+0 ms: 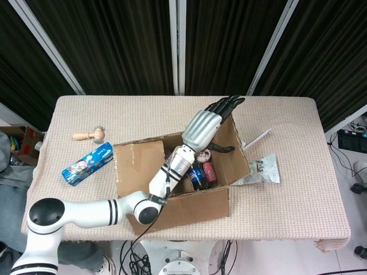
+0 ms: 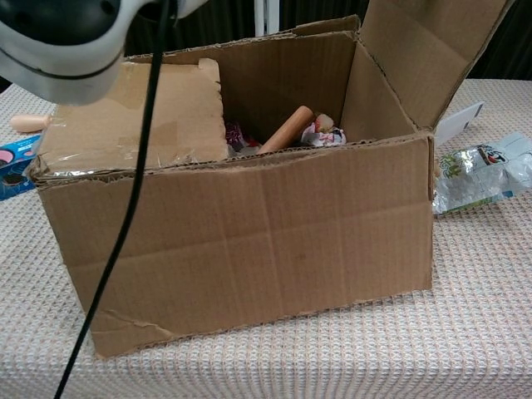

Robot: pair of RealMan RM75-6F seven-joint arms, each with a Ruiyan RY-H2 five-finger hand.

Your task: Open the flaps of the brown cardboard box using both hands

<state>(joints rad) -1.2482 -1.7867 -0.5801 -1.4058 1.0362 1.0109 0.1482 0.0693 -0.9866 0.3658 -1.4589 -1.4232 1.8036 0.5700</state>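
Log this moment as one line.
left hand: pressing right flap outward | left flap: closed | right hand: not in view

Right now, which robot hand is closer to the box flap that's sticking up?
Left. The left hand reaches across the cardboard box and lies against the raised flap. The right hand shows in neither view.

High head view, low chest close-up
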